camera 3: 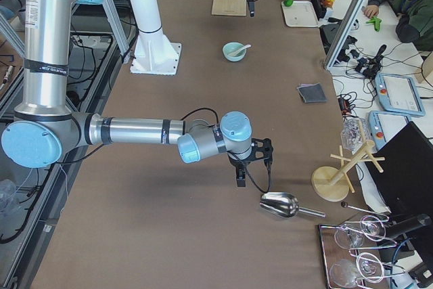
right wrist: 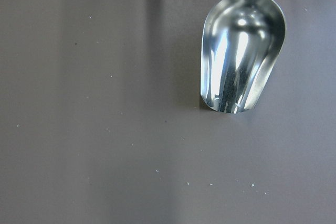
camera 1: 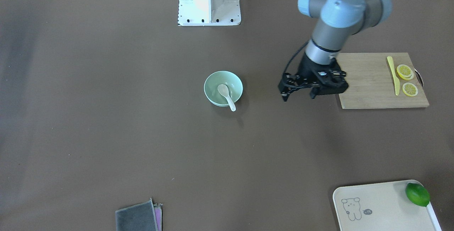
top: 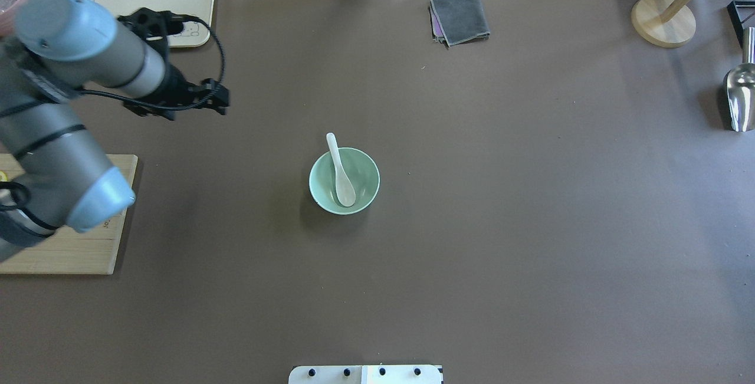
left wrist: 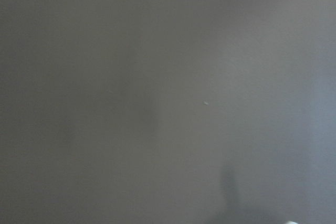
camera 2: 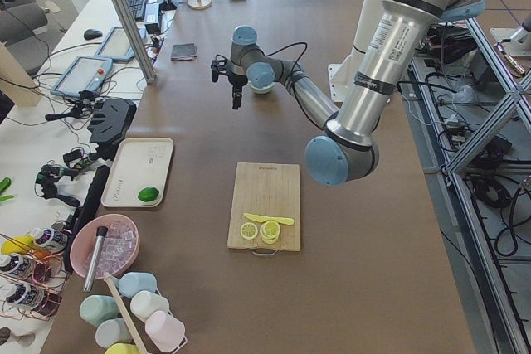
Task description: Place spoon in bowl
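Observation:
The white spoon (camera 1: 226, 96) lies in the mint-green bowl (camera 1: 212, 82) at the table's middle, scoop inside and handle resting over the rim. Both also show in the overhead view, the spoon (top: 341, 171) in the bowl (top: 368, 186). My left gripper (camera 1: 298, 98) hangs open and empty above the bare table between the bowl and the cutting board, clear of the bowl; it also shows in the overhead view (top: 224, 99). My right gripper (camera 3: 240, 175) shows only in the exterior right view, far from the bowl beside a metal scoop; it is open.
A wooden cutting board (camera 1: 369, 82) holds a yellow knife (camera 1: 393, 75) and lemon slices (camera 1: 405, 72). A tray (camera 1: 376, 209) with a lime (camera 1: 417, 194) sits at one corner. A folded grey cloth (camera 1: 138, 218) lies near the edge. A metal scoop (right wrist: 241, 61) lies under the right wrist.

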Robot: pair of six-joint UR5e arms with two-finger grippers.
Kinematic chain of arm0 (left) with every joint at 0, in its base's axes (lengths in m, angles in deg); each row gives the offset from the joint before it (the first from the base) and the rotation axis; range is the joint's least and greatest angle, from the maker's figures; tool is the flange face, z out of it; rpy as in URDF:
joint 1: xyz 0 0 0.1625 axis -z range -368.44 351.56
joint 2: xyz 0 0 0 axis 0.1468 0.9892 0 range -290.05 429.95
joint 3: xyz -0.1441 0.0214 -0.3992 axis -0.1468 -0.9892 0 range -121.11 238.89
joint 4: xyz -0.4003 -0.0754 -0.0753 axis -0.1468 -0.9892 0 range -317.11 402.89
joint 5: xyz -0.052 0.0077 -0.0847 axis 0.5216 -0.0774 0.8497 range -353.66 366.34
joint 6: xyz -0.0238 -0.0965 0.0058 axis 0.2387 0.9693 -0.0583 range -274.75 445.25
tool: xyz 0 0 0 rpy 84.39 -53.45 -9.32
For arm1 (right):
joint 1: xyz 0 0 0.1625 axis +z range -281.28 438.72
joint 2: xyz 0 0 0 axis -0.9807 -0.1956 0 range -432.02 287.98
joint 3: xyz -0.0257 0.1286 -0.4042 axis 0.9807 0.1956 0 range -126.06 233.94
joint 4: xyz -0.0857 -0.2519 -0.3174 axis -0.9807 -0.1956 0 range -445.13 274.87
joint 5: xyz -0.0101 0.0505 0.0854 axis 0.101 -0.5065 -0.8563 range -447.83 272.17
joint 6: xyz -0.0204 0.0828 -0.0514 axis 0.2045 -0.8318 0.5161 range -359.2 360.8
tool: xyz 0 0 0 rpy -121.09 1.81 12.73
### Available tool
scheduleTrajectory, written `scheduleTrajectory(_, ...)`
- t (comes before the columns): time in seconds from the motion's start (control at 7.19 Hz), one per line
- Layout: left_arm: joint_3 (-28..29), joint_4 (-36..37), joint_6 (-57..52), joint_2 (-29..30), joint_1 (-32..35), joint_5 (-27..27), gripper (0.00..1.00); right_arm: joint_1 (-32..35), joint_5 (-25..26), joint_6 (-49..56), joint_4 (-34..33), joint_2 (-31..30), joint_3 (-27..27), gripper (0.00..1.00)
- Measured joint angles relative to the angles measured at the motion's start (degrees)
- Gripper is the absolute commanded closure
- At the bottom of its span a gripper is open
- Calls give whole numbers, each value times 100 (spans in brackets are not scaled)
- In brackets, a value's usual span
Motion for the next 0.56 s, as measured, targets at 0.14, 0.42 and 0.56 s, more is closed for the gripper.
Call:
scheduleTrajectory(0.14, -241, 222, -1372, -643, 692, 469, 2, 58, -13, 497, -442, 5, -54, 0)
scheduleTrajectory(0.42, -317, 338, -3918, -1821, 2023, 1116, 2, 281, -19, 1298, -1504, -19, -427, 0)
scheduleTrajectory(0.56, -231, 326, -4870, -2226, 2561, 1229, 2, 439, -10, 1638, -1937, -44, -602, 0)
